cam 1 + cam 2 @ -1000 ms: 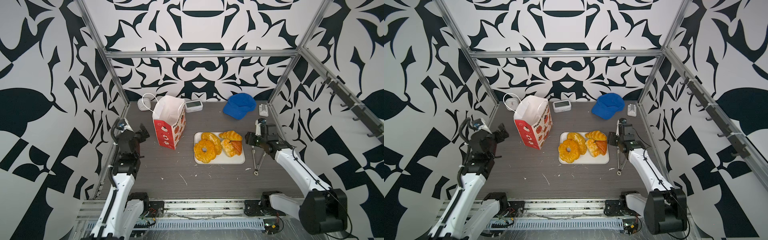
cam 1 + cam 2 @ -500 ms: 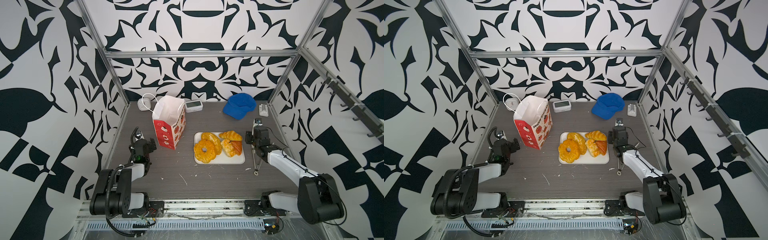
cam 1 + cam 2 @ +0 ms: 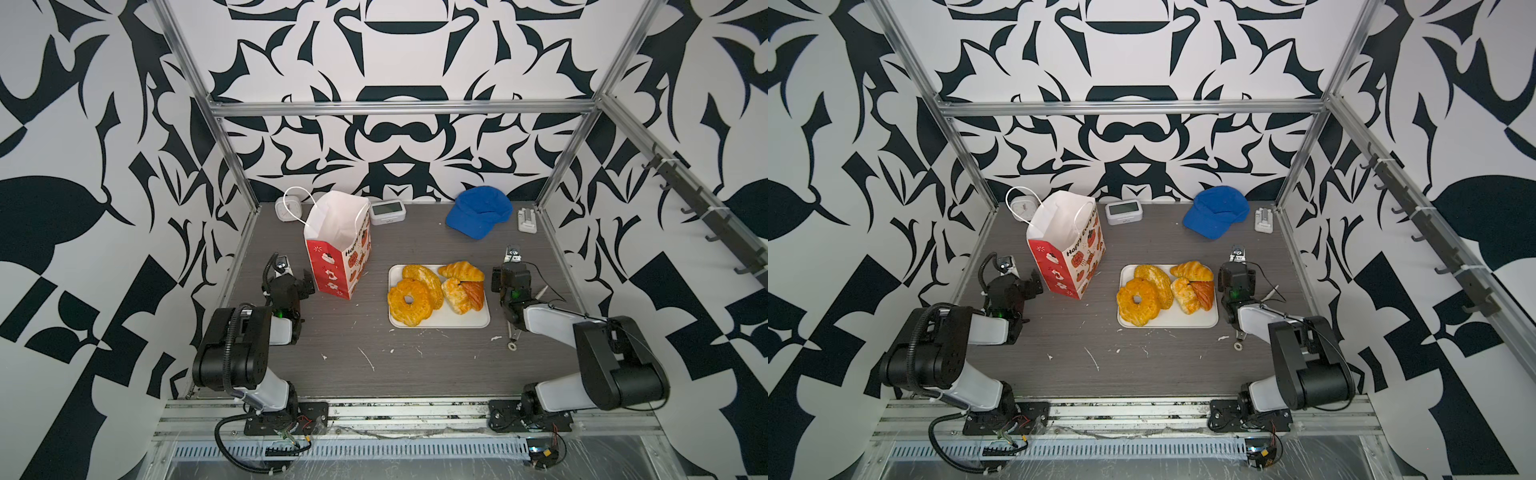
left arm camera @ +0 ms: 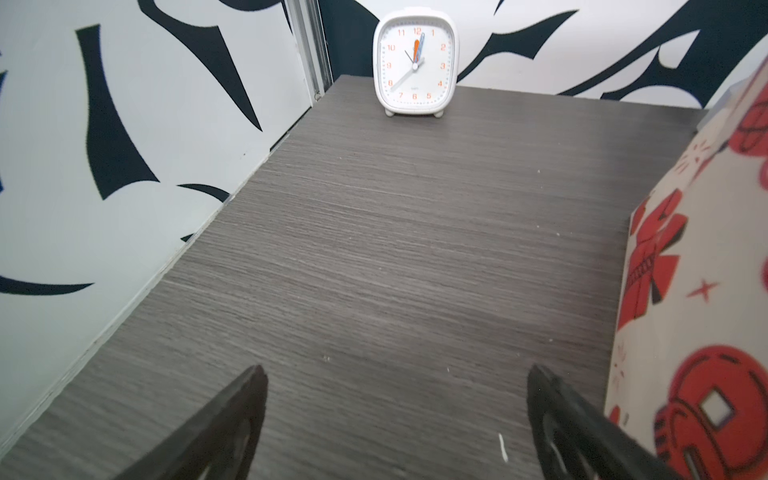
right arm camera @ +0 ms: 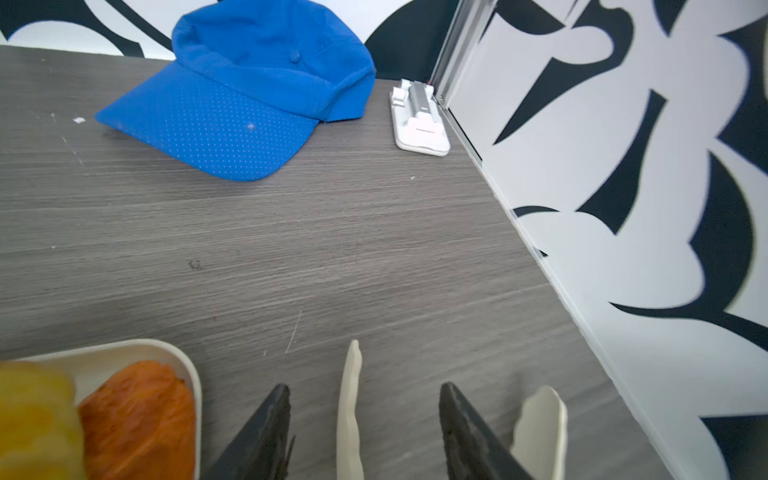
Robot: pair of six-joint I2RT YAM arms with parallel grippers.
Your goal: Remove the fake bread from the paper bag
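**Bread all on the tray, bag standing open beside an idle claw**

The fake bread (image 3: 436, 291) is out of the paper bag (image 3: 338, 249). Five glossy pieces crowd a white tray (image 3: 440, 323) at mid-table. The ring (image 3: 409, 301) overlaps the oval loaf (image 3: 424, 278), two croissants (image 3: 461, 271) lie beside them, and the dark orange wedge (image 5: 137, 411) sits at the tray's edge nearest the right arm. The bag stands upright, well apart from the tray, with its mouth gaping and nothing showing against its white inside. Its floor is hidden in both top views, so a stray piece there cannot be ruled out, though the task looks done.

The left gripper (image 4: 395, 374) sits low, jaws spread wide and empty, with one finger just beside the bag's printed wall. The right gripper (image 5: 363, 390) is low too, just beside the tray, with jaws partly apart and holding nothing. A thin cream strip (image 5: 349, 407) lies on the table (image 5: 374, 249) between them.

The risks from here are of disturbance. The bag is light and tall, so a sideways swing of the left arm would likely topple it or shove it toward the clock (image 4: 415, 62). If the right jaws closed, they would shut above the strip. A sweep toward the tray could knock the wedge off its rim.
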